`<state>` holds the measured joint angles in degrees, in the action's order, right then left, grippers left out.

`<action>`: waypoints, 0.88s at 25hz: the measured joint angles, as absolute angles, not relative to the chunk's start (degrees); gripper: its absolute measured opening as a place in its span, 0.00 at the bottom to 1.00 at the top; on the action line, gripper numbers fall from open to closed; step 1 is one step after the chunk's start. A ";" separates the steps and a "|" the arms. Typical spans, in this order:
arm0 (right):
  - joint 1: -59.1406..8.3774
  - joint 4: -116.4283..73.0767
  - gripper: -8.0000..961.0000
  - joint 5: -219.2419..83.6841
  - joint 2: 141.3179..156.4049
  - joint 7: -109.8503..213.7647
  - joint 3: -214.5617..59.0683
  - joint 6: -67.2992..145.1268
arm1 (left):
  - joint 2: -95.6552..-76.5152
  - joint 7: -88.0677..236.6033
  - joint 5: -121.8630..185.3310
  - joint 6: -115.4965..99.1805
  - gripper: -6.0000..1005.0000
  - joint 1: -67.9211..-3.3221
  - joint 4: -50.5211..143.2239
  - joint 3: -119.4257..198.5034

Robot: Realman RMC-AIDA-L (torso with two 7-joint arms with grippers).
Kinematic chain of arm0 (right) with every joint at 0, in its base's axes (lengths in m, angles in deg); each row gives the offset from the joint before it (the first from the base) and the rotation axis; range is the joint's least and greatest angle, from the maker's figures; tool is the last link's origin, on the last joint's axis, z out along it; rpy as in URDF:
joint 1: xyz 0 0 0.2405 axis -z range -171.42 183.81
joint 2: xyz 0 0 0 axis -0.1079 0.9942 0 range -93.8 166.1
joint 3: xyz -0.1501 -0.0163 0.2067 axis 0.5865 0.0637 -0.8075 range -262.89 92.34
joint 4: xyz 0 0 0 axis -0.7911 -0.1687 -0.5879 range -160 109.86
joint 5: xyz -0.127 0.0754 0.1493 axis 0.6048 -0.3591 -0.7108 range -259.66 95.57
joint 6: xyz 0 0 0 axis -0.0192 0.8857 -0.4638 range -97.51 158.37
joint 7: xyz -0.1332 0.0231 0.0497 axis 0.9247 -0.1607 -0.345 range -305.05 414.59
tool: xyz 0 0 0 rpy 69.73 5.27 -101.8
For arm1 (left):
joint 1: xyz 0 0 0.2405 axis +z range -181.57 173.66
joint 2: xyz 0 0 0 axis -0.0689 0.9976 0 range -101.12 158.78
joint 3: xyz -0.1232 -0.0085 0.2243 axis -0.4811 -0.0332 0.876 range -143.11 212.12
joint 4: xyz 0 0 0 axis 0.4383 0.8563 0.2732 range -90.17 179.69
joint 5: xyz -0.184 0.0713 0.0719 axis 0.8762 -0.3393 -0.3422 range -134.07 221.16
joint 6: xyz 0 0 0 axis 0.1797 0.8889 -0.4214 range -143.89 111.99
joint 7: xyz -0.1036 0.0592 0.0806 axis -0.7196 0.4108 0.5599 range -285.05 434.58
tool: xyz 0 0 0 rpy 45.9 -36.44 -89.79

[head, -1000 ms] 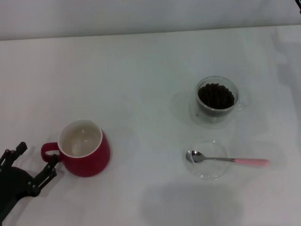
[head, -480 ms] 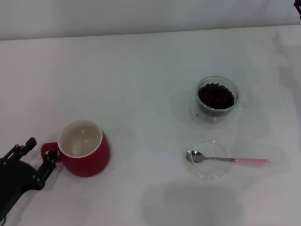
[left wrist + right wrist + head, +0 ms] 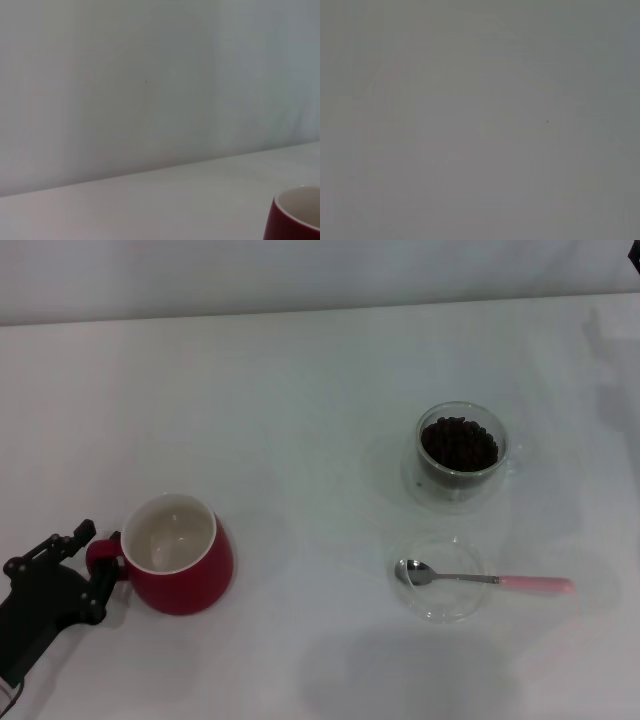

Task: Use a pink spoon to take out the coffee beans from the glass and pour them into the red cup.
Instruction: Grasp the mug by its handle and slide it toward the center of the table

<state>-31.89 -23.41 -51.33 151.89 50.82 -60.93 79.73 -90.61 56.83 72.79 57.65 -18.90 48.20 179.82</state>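
White table (image 3: 300, 390), bearing all below. Left gripper (image 3: 92, 562), black, at the red cup's handle side, fingers (image 3: 78, 533) apart, one on each side of the loop handle (contact not discernible). Red cup (image 3: 180, 555), upright, off-white inside. Glass (image 3: 461, 453), well right of the red cup and farther back, filled with coffee beans (image 3: 459, 443). Clear dish (image 3: 440, 578), nearer than the glass. Pink spoon (image 3: 485, 579), bowl in the dish, handle pointing away from the red cup.

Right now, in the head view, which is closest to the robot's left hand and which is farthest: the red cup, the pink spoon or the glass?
From the left hand:
1. Red cup, right beside it.
2. Pink spoon, far right, on a clear dish.
3. Glass, right and farther back.
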 joint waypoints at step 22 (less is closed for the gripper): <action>-33.67 -23.40 0.90 -51.04 151.89 50.09 -60.84 79.76 | -90.90 62.05 75.31 52.98 0.15 -20.72 55.02 179.53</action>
